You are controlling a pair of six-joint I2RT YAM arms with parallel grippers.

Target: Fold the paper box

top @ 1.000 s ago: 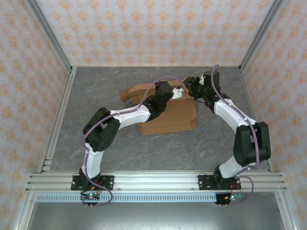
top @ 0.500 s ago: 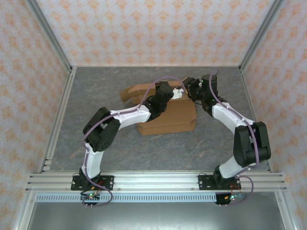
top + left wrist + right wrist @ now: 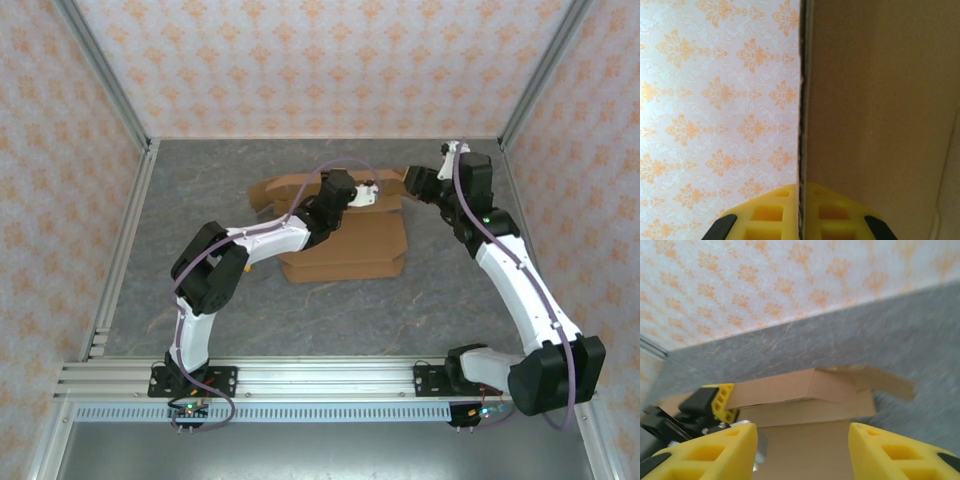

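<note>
The paper box [image 3: 350, 245] is brown cardboard, lying partly folded at the middle of the grey table. Its rear wall stands raised, and a loose flap [image 3: 880, 380] sticks out at the right end. My left gripper [image 3: 364, 191] is shut on the upper edge of that rear wall. In the left wrist view the yellow fingers [image 3: 770, 215] of my left gripper [image 3: 802, 189] pinch the thin cardboard edge [image 3: 880, 100]. My right gripper [image 3: 416, 184] hangs open just right of the box's far right corner. The right gripper [image 3: 801, 432] faces the box [image 3: 805, 412] with nothing between its fingers.
Patterned walls [image 3: 320, 70] and aluminium posts enclose the grey table [image 3: 200, 200]. A metal rail [image 3: 320, 375] runs along the near edge by the arm bases. Bare table lies in front of the box and to its left.
My right gripper has opened and drawn back to the right, away from the box, its arm swinging outward. The left gripper keeps its pinch on the rear wall.
</note>
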